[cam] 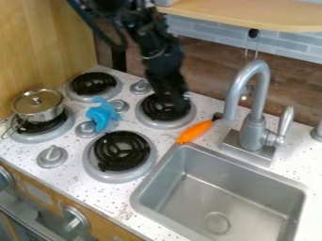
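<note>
One burner (158, 113) beneath the arm (162, 59)

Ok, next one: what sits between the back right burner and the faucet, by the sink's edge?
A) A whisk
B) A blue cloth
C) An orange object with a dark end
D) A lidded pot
C: the orange object lies on the counter at the sink's back left corner, its dark end toward the faucet, with the back right burner on its other side.
</note>
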Controlling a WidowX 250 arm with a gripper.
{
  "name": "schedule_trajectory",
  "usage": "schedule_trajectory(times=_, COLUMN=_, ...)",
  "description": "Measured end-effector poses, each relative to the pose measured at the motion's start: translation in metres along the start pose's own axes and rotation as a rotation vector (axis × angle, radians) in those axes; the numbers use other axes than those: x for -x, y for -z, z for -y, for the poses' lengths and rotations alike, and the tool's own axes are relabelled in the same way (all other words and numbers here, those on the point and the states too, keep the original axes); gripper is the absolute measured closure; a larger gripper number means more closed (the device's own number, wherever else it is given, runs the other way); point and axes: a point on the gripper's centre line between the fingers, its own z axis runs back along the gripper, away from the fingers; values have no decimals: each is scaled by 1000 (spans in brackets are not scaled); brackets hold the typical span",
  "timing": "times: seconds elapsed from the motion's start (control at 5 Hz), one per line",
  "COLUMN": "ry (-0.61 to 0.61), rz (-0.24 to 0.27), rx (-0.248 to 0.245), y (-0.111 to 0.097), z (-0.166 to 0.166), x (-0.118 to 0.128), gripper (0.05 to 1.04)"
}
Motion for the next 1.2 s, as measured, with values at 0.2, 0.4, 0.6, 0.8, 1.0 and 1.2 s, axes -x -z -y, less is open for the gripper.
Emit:
schedule_trajectory(times=0.2, ry=-77, rz=-25, rx=-85, y=-3, z=-39, x=9, gripper=86)
schedule_trajectory(times=0.4, ry=-135, rz=-50, rx=-124, y=8, z=-62, x=17, gripper=86)
schedule_trajectory(times=0.6, ry=-234, rz=-77, rx=-214, y=-1, z=-93, x=33, gripper=86)
schedule_trajectory(times=0.8, ry=-295, rz=-105, rx=-279, y=-5, z=-111, x=50, gripper=86)
schedule_trajectory(times=1.0, ry=-346, rz=-146, rx=-374, y=2, z=-124, x=64, gripper=86)
schedule_trajectory(times=1.2, ry=-364, rz=-141, rx=-370, y=22, z=-125, x=70, gripper=86)
